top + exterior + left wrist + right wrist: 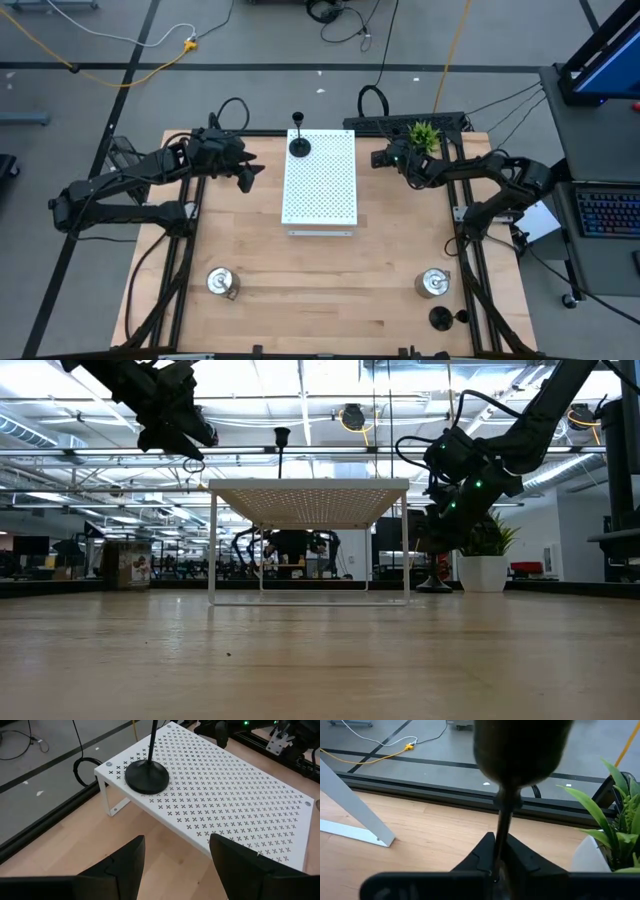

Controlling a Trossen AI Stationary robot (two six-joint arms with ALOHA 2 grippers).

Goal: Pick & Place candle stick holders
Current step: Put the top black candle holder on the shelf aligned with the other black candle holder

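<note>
A black candle stick holder (pixel 520 745) stands upright next to the potted plant (pixel 424 135) at the far right, and my right gripper (pixel 501 852) is shut on its thin stem. Another black holder (pixel 146 776) rests by its round base on the far left corner of the white perforated board (pixel 320 185). My left gripper (pixel 175 855) hangs open in the air left of the board, holding nothing. Two silver holders (pixel 220 282) (pixel 432 284) sit on the table near its front. A third black holder (pixel 441 318) is at the near right. My right gripper pinches the holder's thin stem (pixel 503 827) between its two fingers (pixel 482 855), just below the cup. The fingers come from the table's right side, slanting a little downward, and lie across the stem. The holder is upright; my fingers hide its base.
The board is a raised shelf on legs in the table's middle far half. The plant's white pot (pixel 592 855) stands close beside my right gripper. Black frame rails (pixel 470 260) run along both table sides. The wooden middle lies bare.
</note>
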